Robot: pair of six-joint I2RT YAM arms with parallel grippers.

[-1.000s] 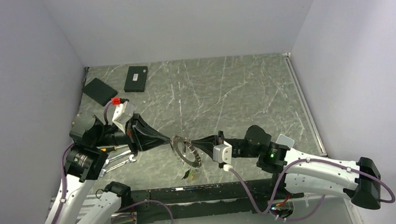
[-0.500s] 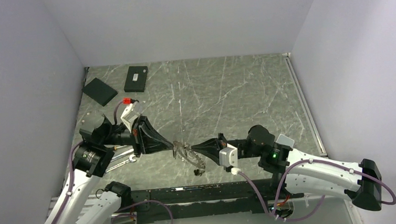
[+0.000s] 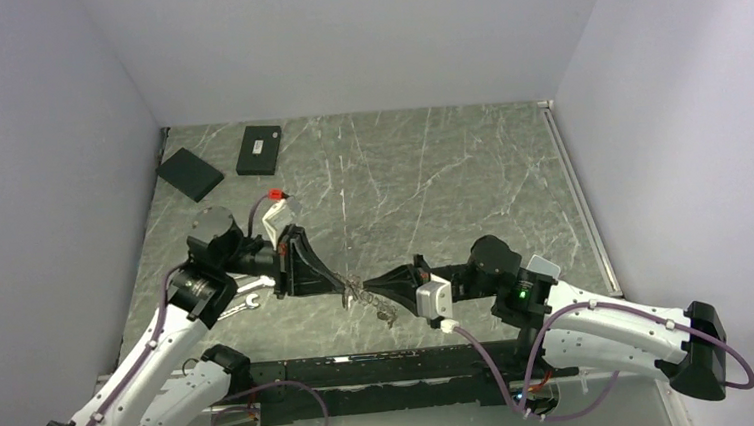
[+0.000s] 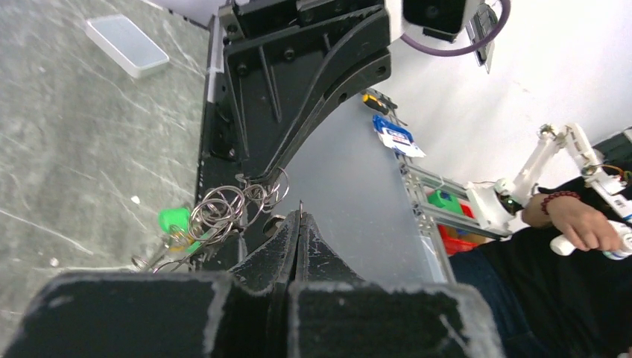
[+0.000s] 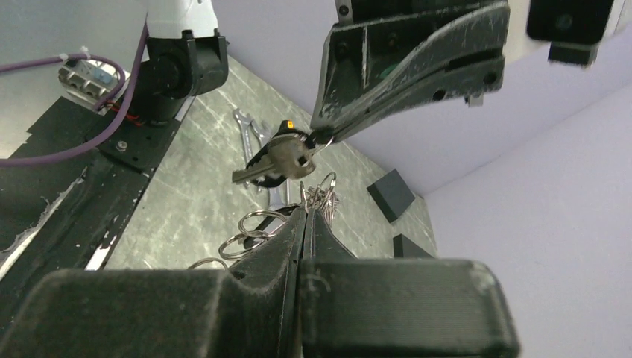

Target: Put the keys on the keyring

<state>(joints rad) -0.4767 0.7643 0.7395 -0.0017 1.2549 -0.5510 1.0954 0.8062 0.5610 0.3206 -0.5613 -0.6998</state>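
Note:
The keyring (image 3: 357, 291) is a thin wire ring hanging between my two gripper tips above the table's near edge. My left gripper (image 3: 345, 292) is shut on it; in the left wrist view a wire edge pokes out of the closed left gripper (image 4: 300, 215). My right gripper (image 3: 368, 288) is shut on the ring's other side, and the right wrist view shows the closed right gripper (image 5: 307, 212). Several small rings (image 4: 223, 211) and a green tag (image 4: 175, 221) dangle beside it. One brass-silver key (image 5: 274, 165) hangs just under the left fingertips (image 5: 332, 133). More keys (image 3: 386, 317) hang below.
Two silver wrenches (image 3: 242, 304) lie under the left arm. Two flat black boxes (image 3: 190, 174) (image 3: 259, 149) lie at the far left. A pale flat box (image 4: 128, 46) lies on the marble. The black rail (image 3: 364, 369) runs along the near edge. A person's hand (image 4: 577, 224) shows beyond the table.
My left arm has swung right and toward the near edge, carrying the keyring with it. The ring has turned edge-on and sits lower. The right gripper stayed at about the same height.

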